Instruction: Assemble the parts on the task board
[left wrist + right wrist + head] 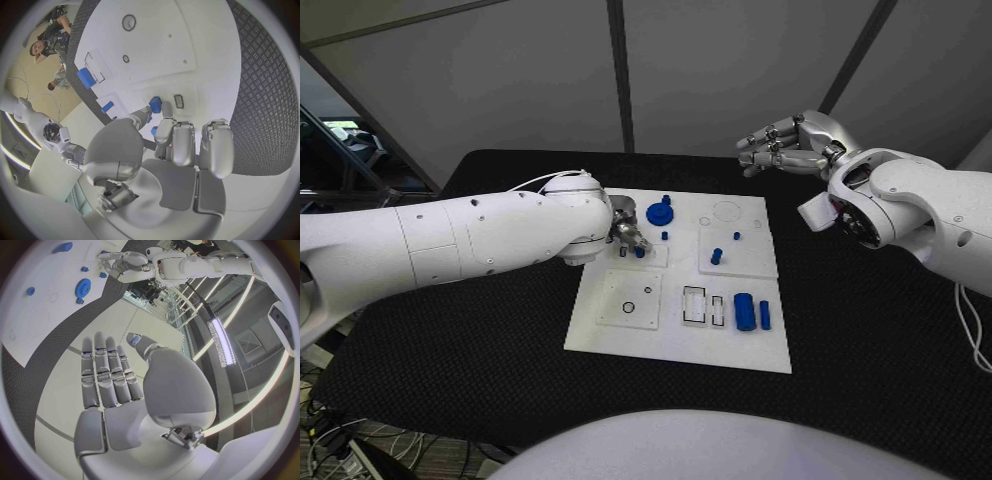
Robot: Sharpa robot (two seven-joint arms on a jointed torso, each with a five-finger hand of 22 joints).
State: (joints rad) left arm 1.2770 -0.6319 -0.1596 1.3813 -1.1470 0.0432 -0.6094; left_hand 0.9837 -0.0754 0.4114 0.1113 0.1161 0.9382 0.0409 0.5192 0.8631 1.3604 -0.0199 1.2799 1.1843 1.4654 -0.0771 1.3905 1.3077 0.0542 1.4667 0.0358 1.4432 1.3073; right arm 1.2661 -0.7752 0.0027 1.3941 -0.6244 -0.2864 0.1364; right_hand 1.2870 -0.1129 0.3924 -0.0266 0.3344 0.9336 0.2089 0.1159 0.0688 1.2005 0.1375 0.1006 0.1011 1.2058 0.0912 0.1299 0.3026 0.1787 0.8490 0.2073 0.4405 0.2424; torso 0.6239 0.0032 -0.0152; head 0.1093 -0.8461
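Now left hand (172,145) pinches upright blue part (155,104) | right hand (788,143) empty, fingers apart

Grey wall panels (516,70) behind the black table (459,370)

My work sits on a black table (473,340) with a textured surface; grey wall panels (516,70) stand behind it.
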